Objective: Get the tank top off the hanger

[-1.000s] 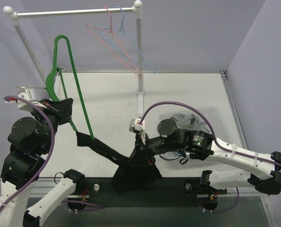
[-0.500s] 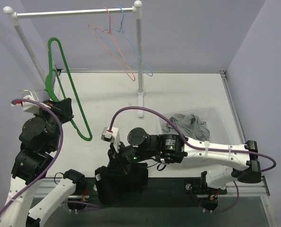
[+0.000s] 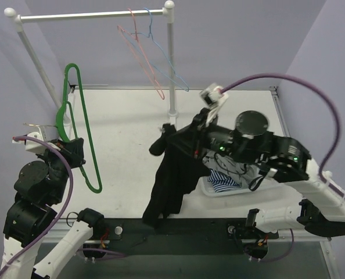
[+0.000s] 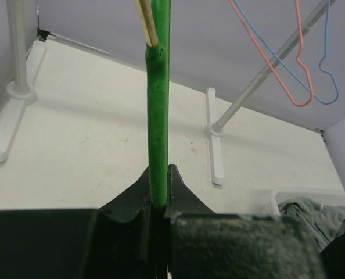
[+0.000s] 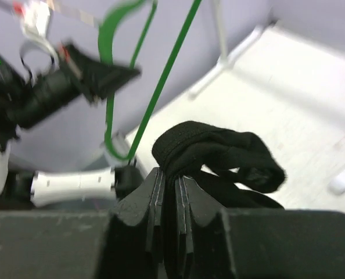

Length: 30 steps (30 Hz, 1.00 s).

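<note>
The black tank top (image 3: 175,174) hangs free of the hanger, dangling from my right gripper (image 3: 173,132) above the table's middle. That gripper (image 5: 169,177) is shut on a bunched strap of the top (image 5: 219,154). The green hanger (image 3: 79,131) is bare and stands upright at the left, held by my left gripper (image 3: 71,148). In the left wrist view the left gripper (image 4: 159,192) is shut on the hanger's green bar (image 4: 158,116). The hanger also shows in the right wrist view (image 5: 161,87).
A white rail stand (image 3: 170,64) at the back carries a pink hanger (image 3: 140,58) and a blue hanger (image 3: 164,55). A clear bin (image 3: 216,190) of clothes sits under my right arm at the right. The table's near edge is a dark strip.
My right arm has swung up and to the right, lifting the tank top off the table so it hangs free. The left gripper with the green hanger shifted slightly.
</note>
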### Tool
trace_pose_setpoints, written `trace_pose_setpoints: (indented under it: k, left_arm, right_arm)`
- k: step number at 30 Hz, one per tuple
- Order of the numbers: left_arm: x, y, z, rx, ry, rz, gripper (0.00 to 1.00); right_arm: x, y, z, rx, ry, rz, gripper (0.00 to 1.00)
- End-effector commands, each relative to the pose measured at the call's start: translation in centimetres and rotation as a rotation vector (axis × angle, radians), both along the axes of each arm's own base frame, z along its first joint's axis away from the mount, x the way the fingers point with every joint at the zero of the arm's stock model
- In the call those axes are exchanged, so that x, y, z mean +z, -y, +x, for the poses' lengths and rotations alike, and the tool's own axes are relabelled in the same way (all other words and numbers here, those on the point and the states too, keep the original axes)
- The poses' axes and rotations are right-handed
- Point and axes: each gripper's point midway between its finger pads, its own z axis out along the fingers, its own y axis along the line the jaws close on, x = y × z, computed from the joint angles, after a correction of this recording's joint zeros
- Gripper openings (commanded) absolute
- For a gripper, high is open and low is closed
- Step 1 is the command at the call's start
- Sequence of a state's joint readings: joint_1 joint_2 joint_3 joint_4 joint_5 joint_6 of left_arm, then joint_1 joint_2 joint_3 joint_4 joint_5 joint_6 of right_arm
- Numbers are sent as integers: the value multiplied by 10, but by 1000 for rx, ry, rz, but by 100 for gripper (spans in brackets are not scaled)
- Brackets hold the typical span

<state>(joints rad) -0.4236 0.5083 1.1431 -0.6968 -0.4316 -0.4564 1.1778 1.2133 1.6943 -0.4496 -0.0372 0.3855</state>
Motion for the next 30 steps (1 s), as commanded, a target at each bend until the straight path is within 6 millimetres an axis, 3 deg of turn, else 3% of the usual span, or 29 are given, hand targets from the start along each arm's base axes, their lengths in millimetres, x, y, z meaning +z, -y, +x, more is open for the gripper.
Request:
trace_pose_setpoints:
  k: [1, 3, 4, 7, 8, 12, 14, 15, 19, 22, 24, 25, 27, 28, 30]
  left_arm:
    - [-3, -9, -17, -9, -11, 66, 0]
    - [-5, -11, -19, -8, -20, 84, 0]
    - [-5, -12, -20, -6, -21, 91, 0]
    - [-7, -12, -20, -8, -28, 104, 0]
    - [-8, -11, -20, -13, -31, 107, 0]
    - [-9, -8, -20, -37, -33, 119, 0]
    - [-8, -7, -20, -44, -36, 127, 0]
    - [-8, -7, -20, -48, -36, 134, 0]
    - [-7, -6, -20, -55, -36, 145, 0]
    - [-8, -5, -20, -59, -34, 142, 0]
    - [-8, -3, -19, -65, -33, 141, 0]
    - [-9, -3, -19, -68, -35, 142, 0]
    - [-9, -3, -18, -67, -37, 140, 0]
    - [-10, -2, -17, -68, -40, 141, 0]
    - [-11, -1, -16, -70, -42, 140, 0]
  right_arm:
    - [70, 65, 38, -263, 234, 13, 0]
    - [94, 79, 45, -316, 302, 24, 0]
    - [119, 94, 50, -371, 370, 41, 0]
    - [151, 111, 58, -447, 458, 54, 0]
    - [170, 126, 57, -477, 512, 68, 0]
    - [199, 160, 61, -595, 628, 68, 0]
    - [193, 173, 70, -676, 663, -2, 0]
    - [199, 187, 68, -713, 671, 24, 0]
    - [180, 208, 73, -795, 670, -71, 0]
    - [144, 215, 80, -839, 645, -185, 0]
    - [131, 226, 80, -869, 627, -205, 0]
    - [113, 219, 85, -864, 613, -246, 0]
    - [95, 225, 87, -882, 594, -284, 0]
    - [74, 219, 92, -881, 570, -322, 0]
    - [48, 228, 100, -911, 521, -378, 0]
